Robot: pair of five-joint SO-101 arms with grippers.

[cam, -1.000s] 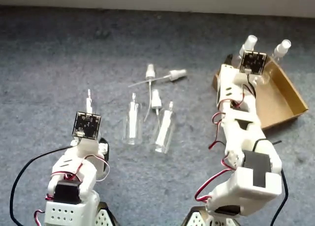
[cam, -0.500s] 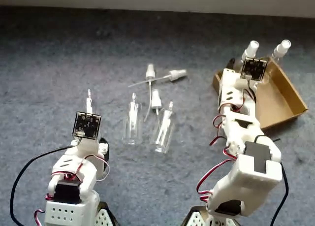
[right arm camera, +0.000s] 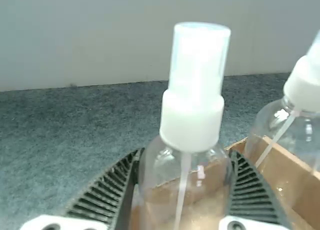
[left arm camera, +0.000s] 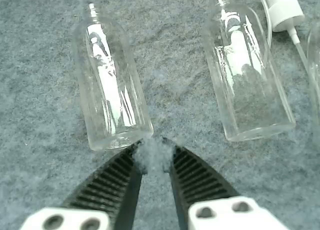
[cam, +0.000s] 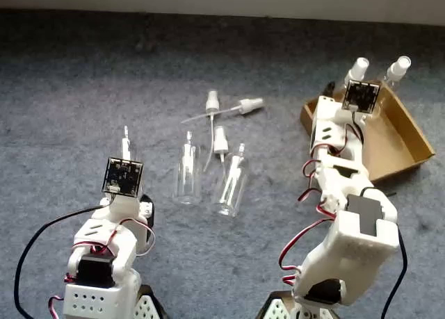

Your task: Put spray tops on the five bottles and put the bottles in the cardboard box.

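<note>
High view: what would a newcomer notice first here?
The right gripper holds a capped spray bottle upright at the cardboard box, beside a second capped bottle. On the grey carpet, uncapped bottles lie near loose spray tops. The left gripper rests shut at the leftmost bottle.

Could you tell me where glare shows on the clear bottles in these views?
Left wrist view: white glare streaks along the nearest bottle by the left tool and its neighbour. Right wrist view: the capped bottle in the right tool shows small highlights.
</note>
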